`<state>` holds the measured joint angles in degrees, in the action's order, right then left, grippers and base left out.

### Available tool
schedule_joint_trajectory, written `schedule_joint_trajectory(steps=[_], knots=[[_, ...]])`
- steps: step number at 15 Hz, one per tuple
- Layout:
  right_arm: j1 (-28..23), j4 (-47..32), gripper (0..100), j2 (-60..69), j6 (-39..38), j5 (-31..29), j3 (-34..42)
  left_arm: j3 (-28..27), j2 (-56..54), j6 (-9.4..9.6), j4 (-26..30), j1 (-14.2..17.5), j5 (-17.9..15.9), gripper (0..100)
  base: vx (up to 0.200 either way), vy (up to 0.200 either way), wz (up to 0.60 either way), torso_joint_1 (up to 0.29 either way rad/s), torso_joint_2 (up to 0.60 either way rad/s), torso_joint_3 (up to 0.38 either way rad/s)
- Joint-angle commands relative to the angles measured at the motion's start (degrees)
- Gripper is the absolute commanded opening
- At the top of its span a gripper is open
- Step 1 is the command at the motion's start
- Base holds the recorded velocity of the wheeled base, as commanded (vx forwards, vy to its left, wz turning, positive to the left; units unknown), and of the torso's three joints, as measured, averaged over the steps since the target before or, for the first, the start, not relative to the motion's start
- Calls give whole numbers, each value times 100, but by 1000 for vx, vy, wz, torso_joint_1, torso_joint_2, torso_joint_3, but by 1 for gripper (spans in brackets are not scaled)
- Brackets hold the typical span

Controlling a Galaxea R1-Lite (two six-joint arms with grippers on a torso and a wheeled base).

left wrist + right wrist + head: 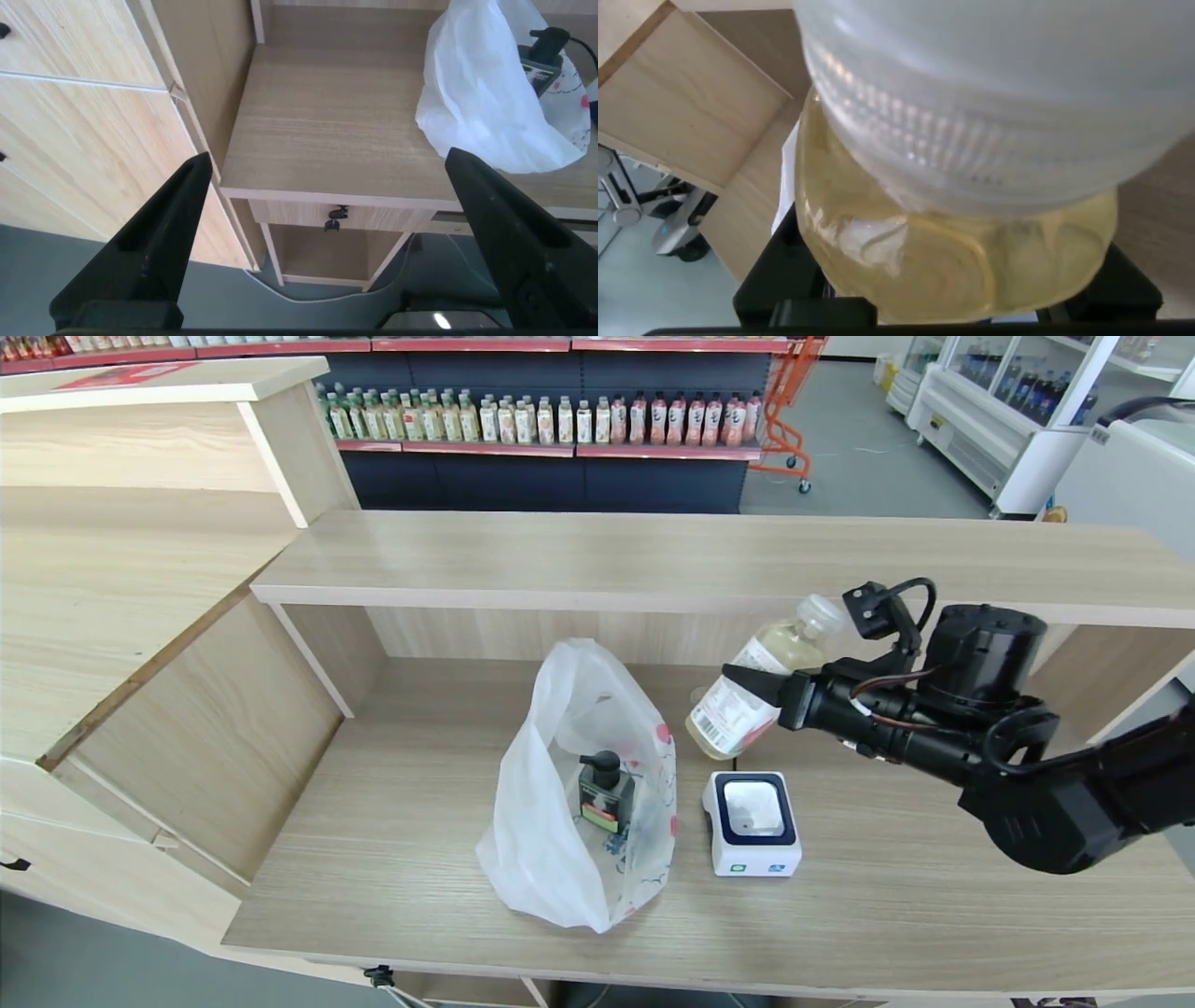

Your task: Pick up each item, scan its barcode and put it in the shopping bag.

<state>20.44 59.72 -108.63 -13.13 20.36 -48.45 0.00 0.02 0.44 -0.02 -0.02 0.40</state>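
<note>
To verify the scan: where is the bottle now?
Head view: the bottle hangs tilted in the right gripper above the scanner, right of the shopping bag.

Head overhead, left wrist low; bag (540,821) common

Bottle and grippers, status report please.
Right gripper shut on bottle, tilted near scanner. Left gripper open, beside counter. Bag holds pump bottle. Nothing blocking bag.

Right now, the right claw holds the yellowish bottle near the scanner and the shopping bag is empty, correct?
Not quite: the shopping bag already holds a dark pump bottle, as the head view shows. The right claw does hold the yellowish bottle near the scanner.
</note>
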Motion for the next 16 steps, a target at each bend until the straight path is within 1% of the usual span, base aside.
schedule_joint_trajectory(steps=[1, 3, 5, 7, 10, 11, 16], knots=[[127, 40, 0, -765, 12, -6, -385, 0, -2, 0, 2, -6, 4, 100, 0, 0, 0, 0, 0, 0], [232, 57, 0, -1090, 21, -14, -622, 0, -2, 0, 2, -6, 4, 100, 0, 0, 0, 0, 0, 0], [425, 57, 0, -1486, 74, -93, -1027, 0, -2, 0, 2, -6, 4, 100, 0, 0, 0, 0, 0, 0], [487, 66, 0, -1987, 531, -155, -1554, 0, -2, 0, 2, -6, 4, 100, 0, 0, 0, 0, 0, 0], [575, 83, 0, -2382, 671, -287, -1993, 0, -2, 0, 2, -6, 4, 100, 0, 0, 0, 0, 0, 0], [575, 110, 0, -2417, 706, -287, -2029, 0, -2, 0, 2, -6, 4, 100, 0, 0, 0, 0, 0, 0], [504, 303, 0, -2822, 1664, -260, -2011, 0, -2, 0, 2, -6, 4, 100, 0, 0, 0, 0, 0, 0]])
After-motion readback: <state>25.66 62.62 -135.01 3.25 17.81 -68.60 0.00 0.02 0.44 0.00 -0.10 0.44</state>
